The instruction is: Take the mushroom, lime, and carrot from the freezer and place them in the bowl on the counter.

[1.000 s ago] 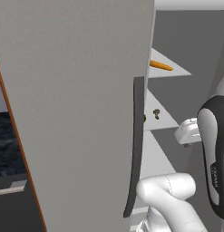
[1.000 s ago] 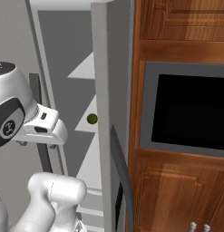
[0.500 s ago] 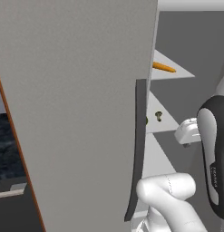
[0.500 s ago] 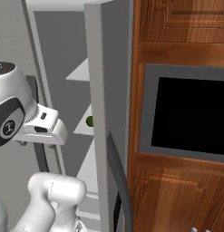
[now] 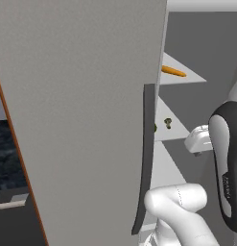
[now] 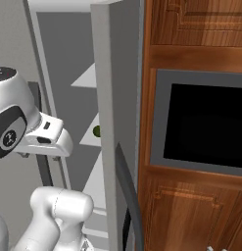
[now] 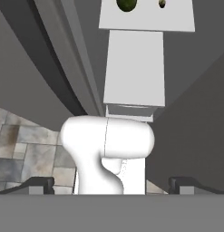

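Note:
The freezer [image 5: 77, 105] stands open, its big grey door and dark handle strip [image 5: 146, 158] close in front of me. On an upper white shelf lies the orange carrot [image 5: 173, 71]. One shelf lower sit the mushroom [image 5: 168, 122] and the dark-green lime [image 6: 96, 131]. In the hand view the lime [image 7: 127, 4] and mushroom [image 7: 162, 3] sit at the top edge, far from my gripper [image 7: 111, 186]. The gripper is open, fingertips [image 7: 41, 185] wide apart and holding nothing. My hand [image 5: 199, 139] hangs in front of the shelves. The bowl is out of view.
A second grey door edge [image 6: 110, 122] with a dark handle [image 6: 127, 196] stands right of the shelves. Beyond it are brown wooden cabinets [image 6: 191, 29] and a black appliance panel [image 6: 208, 125]. The dark marbled counter [image 5: 4, 149] shows left of the big door. Tiled floor [image 7: 22, 154] lies below.
The grey door edge in the right base view has shifted slightly to the left. My hand and the produce on the shelves stay almost where they were.

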